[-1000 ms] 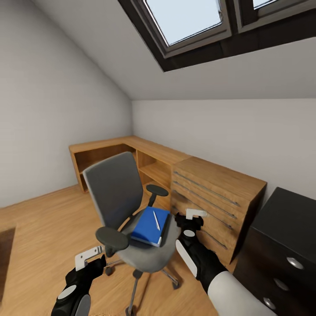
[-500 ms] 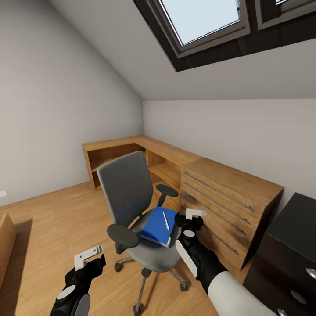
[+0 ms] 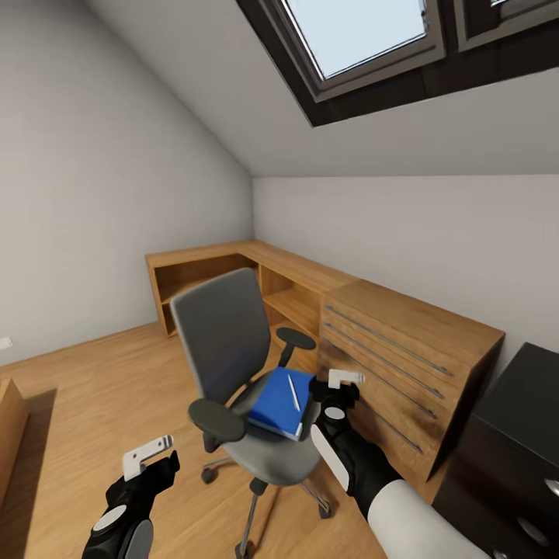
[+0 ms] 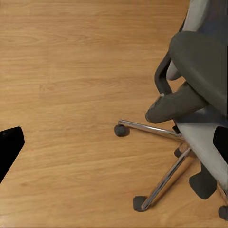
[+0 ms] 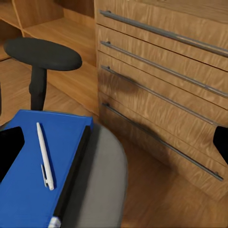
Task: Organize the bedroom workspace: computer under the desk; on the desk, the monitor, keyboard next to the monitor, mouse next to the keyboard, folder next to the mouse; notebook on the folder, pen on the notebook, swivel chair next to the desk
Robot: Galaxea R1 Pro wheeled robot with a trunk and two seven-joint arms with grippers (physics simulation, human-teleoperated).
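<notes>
1. Since half a second ago, only the left tool (image 3: 147,460) has drifted slightly left; its jaws' state cannot be told.
2. Right tool (image 3: 341,382), spread wide, hovers just right of the folder (image 3: 278,401), which lies on the swivel chair (image 3: 233,365) with the pen (image 5: 45,156) on top.
3. Likely step: grasping the folder. Next, the tool must close on its near edge.

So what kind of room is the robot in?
It looks like an attic room used as a study. A skylight sits in the sloped ceiling, a swivel chair stands on the wood floor, and a wooden drawer cabinet lines the wall.
</notes>
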